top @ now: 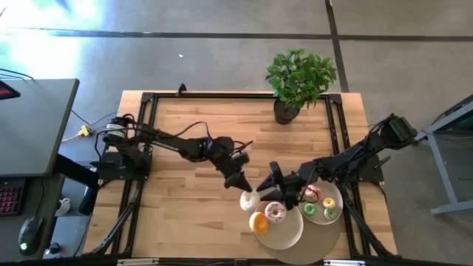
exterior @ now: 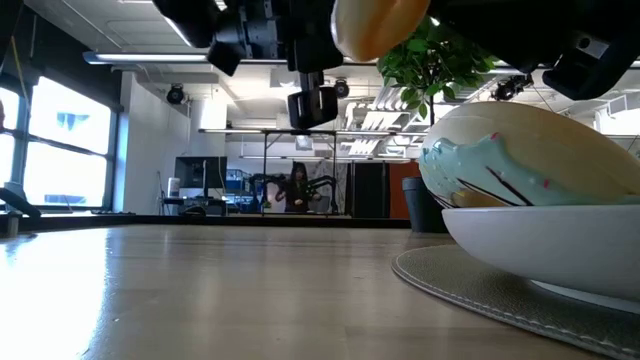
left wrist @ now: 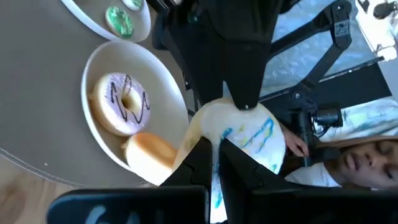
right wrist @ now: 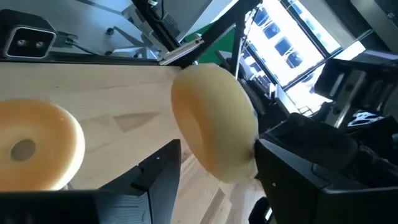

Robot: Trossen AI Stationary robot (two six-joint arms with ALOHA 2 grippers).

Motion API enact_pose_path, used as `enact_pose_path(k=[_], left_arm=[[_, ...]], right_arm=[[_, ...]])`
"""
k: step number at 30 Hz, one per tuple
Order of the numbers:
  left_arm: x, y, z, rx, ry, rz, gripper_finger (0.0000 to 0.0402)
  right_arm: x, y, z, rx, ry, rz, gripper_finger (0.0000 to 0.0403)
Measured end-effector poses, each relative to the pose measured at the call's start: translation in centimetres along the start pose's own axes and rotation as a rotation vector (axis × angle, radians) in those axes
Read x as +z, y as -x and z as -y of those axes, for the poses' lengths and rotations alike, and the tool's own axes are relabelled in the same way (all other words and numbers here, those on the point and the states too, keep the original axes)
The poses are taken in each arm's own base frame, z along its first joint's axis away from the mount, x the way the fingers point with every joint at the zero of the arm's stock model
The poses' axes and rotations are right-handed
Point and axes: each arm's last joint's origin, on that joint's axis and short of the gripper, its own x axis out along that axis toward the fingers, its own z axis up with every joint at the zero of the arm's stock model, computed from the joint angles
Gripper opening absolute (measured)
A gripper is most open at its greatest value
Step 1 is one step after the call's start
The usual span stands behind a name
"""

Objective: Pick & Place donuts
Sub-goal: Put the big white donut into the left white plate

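We've got the left pincer (top: 243,185) clamped on a white-iced donut (top: 249,199) just above the big plate's (top: 290,235) edge, right pincer (top: 270,182) wide beside it; several donuts plated already, this one left to place.

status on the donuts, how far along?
Done: four donuts lie on the small plate, a pink donut and a yellow donut on the large plate. In hand: the left gripper is shut on a white donut at that plate's edge; the right gripper is open beside it. Left: setting it down.
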Motion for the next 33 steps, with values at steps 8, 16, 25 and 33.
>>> enact_pose_path(k=[8,16,25,33], left_arm=[[0.47,0.25,-0.29,0.044,-0.003,0.067,0.0007],[0.49,0.25,-0.17,0.023,0.011,0.059,0.0007],[0.55,0.25,-0.1,0.016,0.021,0.063,0.0007],[0.58,0.25,-0.07,0.015,-0.021,0.066,0.0008]], right_arm=[[0.05,0.0,0.1,-0.014,0.006,0.001,0.0191],[0.03,0.0,0.41,-0.051,0.04,-0.007,0.0155],[0.16,0.0,0.44,-0.039,0.035,0.025,0.0149],[0.06,-0.01,0.37,-0.028,0.005,0.019,0.0026]])
